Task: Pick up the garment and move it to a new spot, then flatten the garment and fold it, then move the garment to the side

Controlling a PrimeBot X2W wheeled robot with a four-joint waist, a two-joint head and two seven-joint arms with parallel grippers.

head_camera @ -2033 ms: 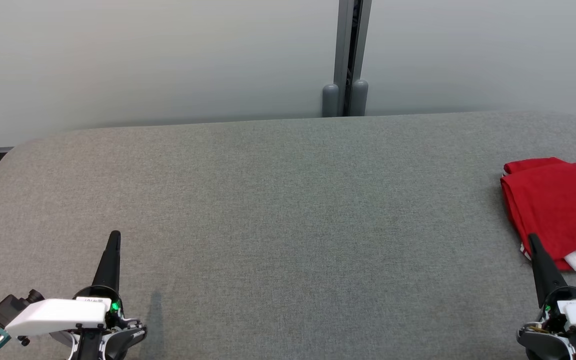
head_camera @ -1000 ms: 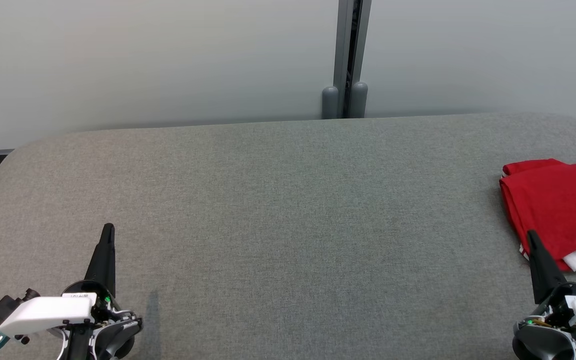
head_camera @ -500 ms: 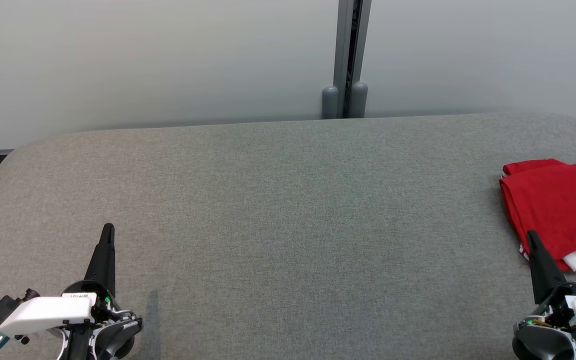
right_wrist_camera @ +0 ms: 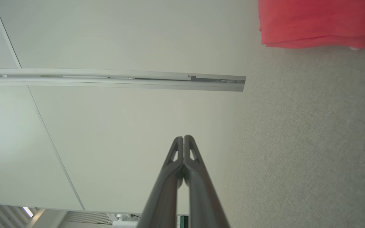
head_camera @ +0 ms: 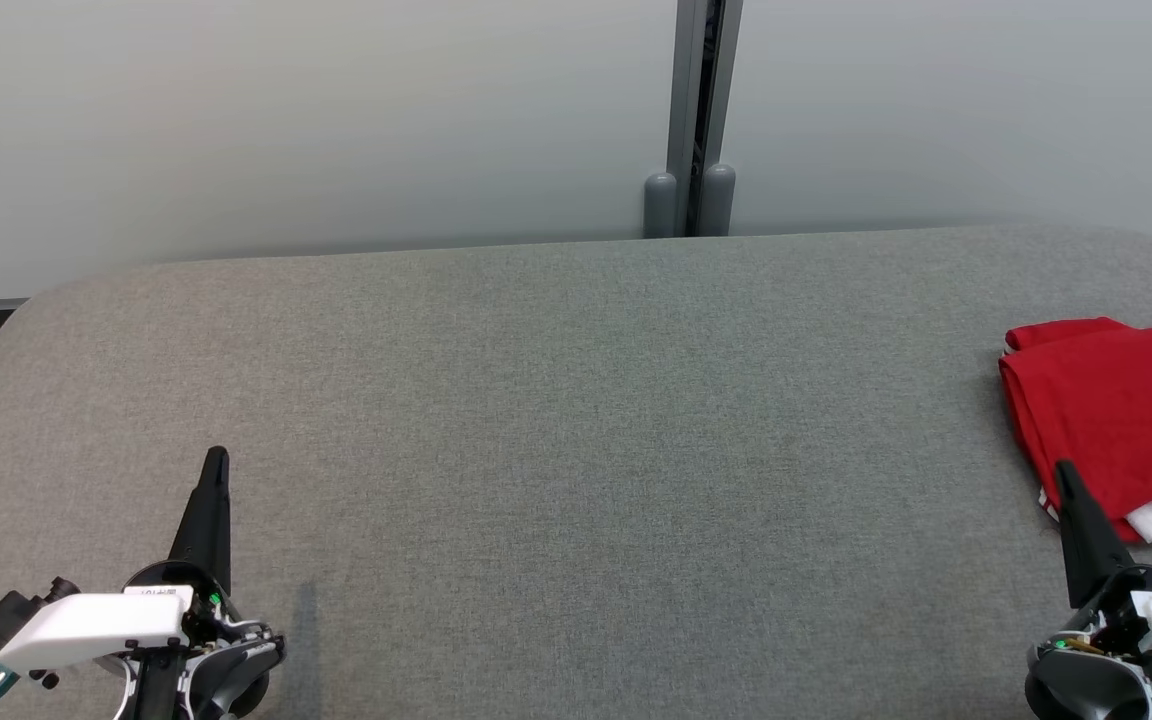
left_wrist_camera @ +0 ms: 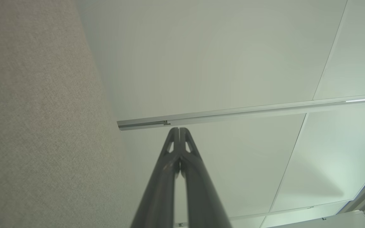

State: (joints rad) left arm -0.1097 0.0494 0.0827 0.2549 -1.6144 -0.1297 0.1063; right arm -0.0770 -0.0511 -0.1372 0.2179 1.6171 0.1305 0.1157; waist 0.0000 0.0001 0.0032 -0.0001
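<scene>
Garment point(head_camera: 1116, 420): red, folded, a white layer showing at its near edge. It is laid flat on the right end of the table point(head_camera: 576, 420) and is partly cut off by the frame.

Left gripper point(head_camera: 217, 458): held over the table's near left corner, fingers pressed together tip to tip, nothing held between them.

Right gripper point(head_camera: 1061, 468): held over the table's near right corner, fingers likewise pressed together on nothing. In the head view its tip is seen against the garment's near corner. In the right wrist view, bare table is seen between tips and cloth, so no contact is noted.

A pale wall point(head_camera: 336, 120) and a grey post point(head_camera: 701, 100) are seen behind the table's far edge.
</scene>
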